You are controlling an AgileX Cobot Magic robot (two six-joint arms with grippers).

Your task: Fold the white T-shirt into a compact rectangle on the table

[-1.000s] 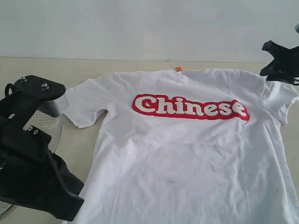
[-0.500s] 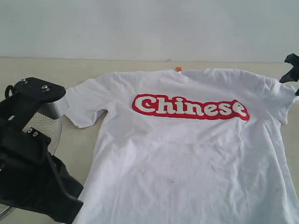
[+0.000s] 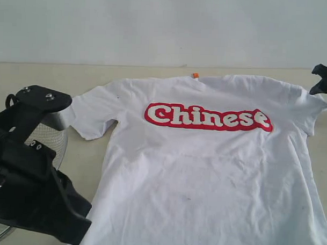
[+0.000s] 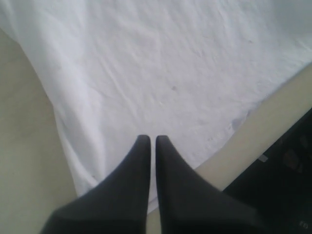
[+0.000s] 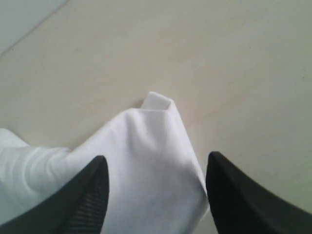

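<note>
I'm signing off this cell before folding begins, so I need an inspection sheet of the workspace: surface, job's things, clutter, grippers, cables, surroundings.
Surface: table, pale beige, flat.
Job's things: white T-shirt spread out front up, red banner showing; not yet folded.
Clutter: wire-mesh basket at the exterior view's left, partly hidden by the left arm.
Grippers: left gripper shut and empty, over the shirt's edge; right gripper open, its jaws either side of a sleeve end, not gripping it.
Cables: nothing seen.
Surroundings: plain pale wall behind the table.
</note>
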